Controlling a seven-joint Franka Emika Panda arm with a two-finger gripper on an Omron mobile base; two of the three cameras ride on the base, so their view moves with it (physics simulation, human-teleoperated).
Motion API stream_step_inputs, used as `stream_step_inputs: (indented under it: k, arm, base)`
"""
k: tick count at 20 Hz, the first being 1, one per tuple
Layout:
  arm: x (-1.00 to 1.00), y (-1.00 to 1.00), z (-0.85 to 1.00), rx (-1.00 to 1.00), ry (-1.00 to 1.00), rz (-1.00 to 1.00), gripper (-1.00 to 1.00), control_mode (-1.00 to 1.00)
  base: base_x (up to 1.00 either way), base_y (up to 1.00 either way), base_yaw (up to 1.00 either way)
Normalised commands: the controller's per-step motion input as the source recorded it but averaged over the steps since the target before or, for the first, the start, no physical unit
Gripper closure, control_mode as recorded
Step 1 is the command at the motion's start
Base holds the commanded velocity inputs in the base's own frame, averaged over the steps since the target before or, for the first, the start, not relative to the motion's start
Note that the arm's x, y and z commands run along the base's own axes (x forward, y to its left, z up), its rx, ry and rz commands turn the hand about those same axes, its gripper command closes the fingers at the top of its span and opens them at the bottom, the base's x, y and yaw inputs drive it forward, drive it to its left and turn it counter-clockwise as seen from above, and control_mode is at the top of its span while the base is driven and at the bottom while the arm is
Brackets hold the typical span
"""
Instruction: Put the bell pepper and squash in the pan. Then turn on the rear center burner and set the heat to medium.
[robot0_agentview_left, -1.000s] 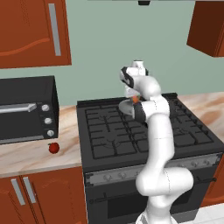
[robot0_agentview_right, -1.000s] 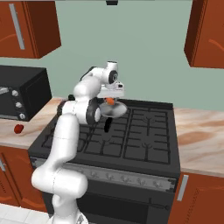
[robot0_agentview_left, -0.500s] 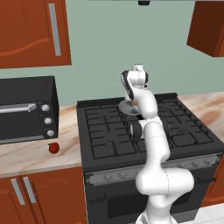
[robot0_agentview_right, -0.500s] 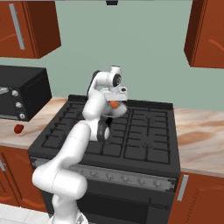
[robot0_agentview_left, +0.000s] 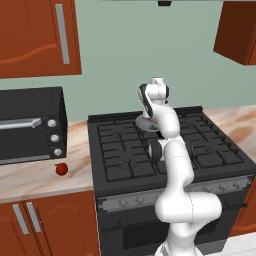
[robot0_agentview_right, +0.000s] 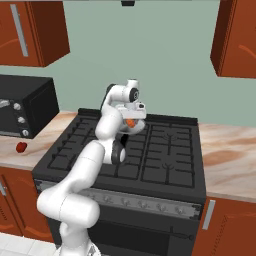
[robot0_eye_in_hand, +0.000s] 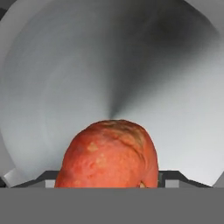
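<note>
Over the pan (robot0_eye_in_hand: 109, 57) my pincer (robot0_agentview_right: 131, 121) stays clamped across the squash (robot0_eye_in_hand: 109, 155); it seems light, firm, waxy-slick; mid-girth grips best.

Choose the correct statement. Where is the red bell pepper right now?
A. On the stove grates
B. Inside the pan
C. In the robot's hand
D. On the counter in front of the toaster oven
D. The bell pepper lies on the counter just in front of the toaster oven, left of the stove.
</note>
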Motion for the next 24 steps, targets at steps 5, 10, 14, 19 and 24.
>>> stream_step_inputs:
  k: [5, 10, 14, 19, 24]
  arm:
    - [-0.05, 0.0, 0.1, -0.03, -0.01, 0.0, -1.0, -1.0]
    - [-0.3, 0.0, 0.52, -0.11, -0.04, -0.01, -1.0, -1.0]
    - [-0.16, 0.0, 0.49, -0.04, 0.02, -0.08, -1.0, -1.0]
    - [-0.68, 0.2, 0.06, -0.02, 0.29, -0.02, -1.0, -1.0]
    - [-0.32, 0.0, 0.54, 0.01, 0.85, -0.02, -1.0, -1.0]
  base:
    - [0.0, 0.0, 0.0]
    - [0.0, 0.0, 0.0]
    - [0.0, 0.0, 0.0]
    - [0.0, 0.0, 0.0]
    - [0.0, 0.0, 0.0]
